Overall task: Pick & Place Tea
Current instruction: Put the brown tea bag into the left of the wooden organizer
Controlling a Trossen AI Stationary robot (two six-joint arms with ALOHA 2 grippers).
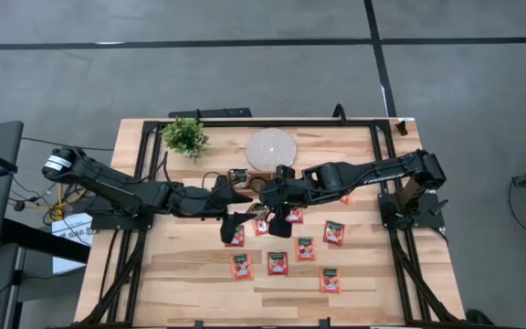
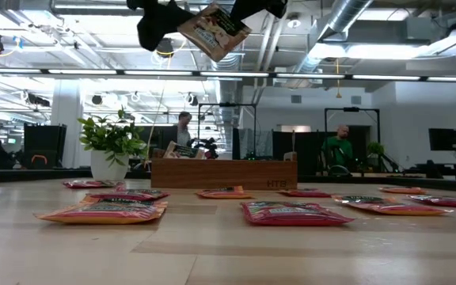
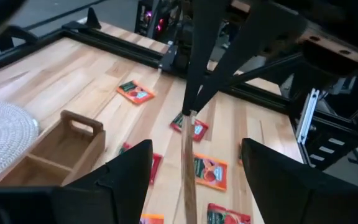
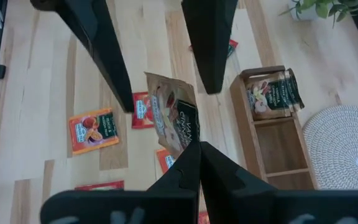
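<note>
Pale wood table [image 1: 363,292], slatted, black frame along edges.

Left arm: reaching in from the table's left side toward the middle. Left gripper [image 1: 233,222]: fingers [image 3: 129,168] spread wide apart, nothing between them but air and the edge of a raised sachet hanging in the gap, seemingly not touched.

Potted green plant [image 1: 185,137]: far side of the table, left of the round white disc [image 1: 271,147].

Brown wooden tray [image 4: 272,124]: three compartments, near the disc; one beige-grey sachet [image 4: 273,93] lying in an end compartment, the other two compartments bare.

Beige-grey sachet, raised [image 4: 176,121]: held up in the air above the middle of the table, tilted, pinched at one edge; in the low view [image 2: 214,30] hanging well above the tabletop.

Right gripper [image 4: 197,144]: fingers together, clamped on that raised sachet's edge; arm coming in from the table's right side, meeting the left gripper over the centre.

Red-orange sachets [image 1: 278,263]: scattered flat on the near half of the table, below and to the right of the grippers; rightmost ones at [image 1: 334,233] and [image 1: 330,281]. Each with a light central picture.

Room beyond the table, low view: people at desks, monitors.
</note>
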